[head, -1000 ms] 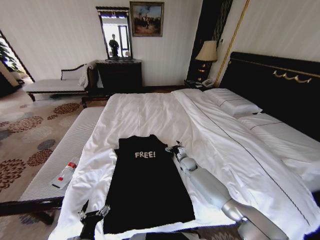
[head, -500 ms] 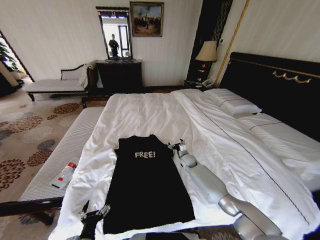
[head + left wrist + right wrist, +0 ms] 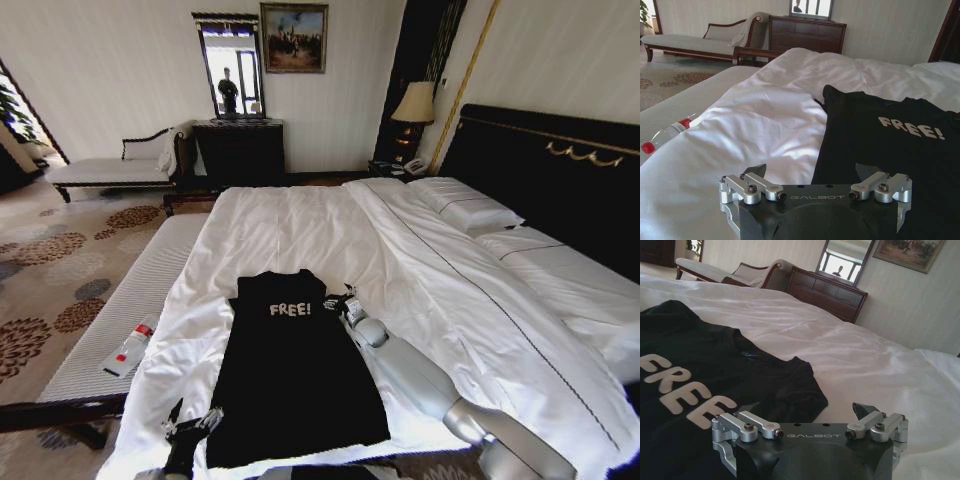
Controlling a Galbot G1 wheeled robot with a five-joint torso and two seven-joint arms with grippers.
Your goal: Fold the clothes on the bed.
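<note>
Head view: soft black T-shirt [image 3: 296,370] lies flat, seemingly unfolded.

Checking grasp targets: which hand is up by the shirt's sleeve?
The right hand, beside the black T-shirt near its "FREE!" chest; the left hand sits by the hem.

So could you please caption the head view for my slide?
Right gripper at the black T-shirt sleeve, left gripper at its hem.
</note>
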